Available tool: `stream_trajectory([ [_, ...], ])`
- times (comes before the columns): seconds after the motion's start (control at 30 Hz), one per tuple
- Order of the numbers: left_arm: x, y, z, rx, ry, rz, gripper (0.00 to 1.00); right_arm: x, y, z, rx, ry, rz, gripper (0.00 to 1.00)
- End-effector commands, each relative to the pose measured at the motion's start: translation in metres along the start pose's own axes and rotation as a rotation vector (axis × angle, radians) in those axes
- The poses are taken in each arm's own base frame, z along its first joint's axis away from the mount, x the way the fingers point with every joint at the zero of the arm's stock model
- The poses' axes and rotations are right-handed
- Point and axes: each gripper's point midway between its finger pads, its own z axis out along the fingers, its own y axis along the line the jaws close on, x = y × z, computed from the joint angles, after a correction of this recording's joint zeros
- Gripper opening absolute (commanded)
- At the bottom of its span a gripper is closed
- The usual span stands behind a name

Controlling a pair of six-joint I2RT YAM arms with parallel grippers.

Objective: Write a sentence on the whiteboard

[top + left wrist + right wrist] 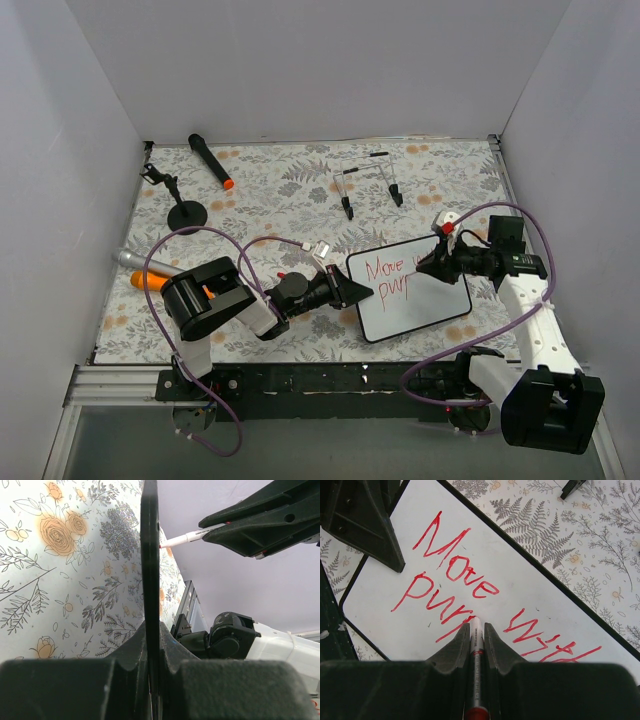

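So, whiteboard (405, 310): held up above the floral tablecloth (280, 190) by the left gripper, right of centre, between the two arms; the left wrist view caught it edge-on.
Left gripper (352, 290): clenched on the board's left edge, the thin black frame pinched between its jaws.
Right gripper (433, 266): clamped around a red marker (476, 645), whose tip touched the white surface at the second line.
Sentence (455, 570): red lettering read "Move with" on top and "purp" begun beneath; by my judgement it was unfinished.
Risk, board slip: the left hold was on a narrow rim only, so a hard sideways stroke could have twisted the board and bent the letters.
Risk, smearing: the right jaws rode low over the fresh ink, so any dip of the wrist could have dragged through "with".
Risk, pressure: pressing too hard could have rocked the board or splayed the nib, while pressing too lightly would have left gaps in the strokes.
Risk, marker creep: the pen sat deep between the jaws, and if it slid back the tip would have lifted off.
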Motion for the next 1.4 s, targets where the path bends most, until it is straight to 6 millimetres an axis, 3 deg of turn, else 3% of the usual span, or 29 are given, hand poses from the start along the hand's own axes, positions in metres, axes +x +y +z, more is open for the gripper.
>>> stream_trajectory([
  [0.0,-0.017,-0.046,0.000,0.184,-0.071,0.057,0.00,-0.001,-0.012,-0.002,0.061,0.005,-0.026,0.01],
  [0.43,-0.018,-0.047,0.000,0.186,-0.074,0.059,0.00,0.012,-0.009,-0.007,0.072,0.071,-0.041,0.01],
  [0.8,-0.018,-0.047,0.000,0.187,-0.075,0.058,0.00,0.025,0.009,-0.008,0.019,0.098,-0.043,0.01],
  [1.37,-0.017,-0.047,0.000,0.188,-0.074,0.059,0.00,0.016,0.017,-0.003,-0.056,0.053,-0.021,0.01],
])
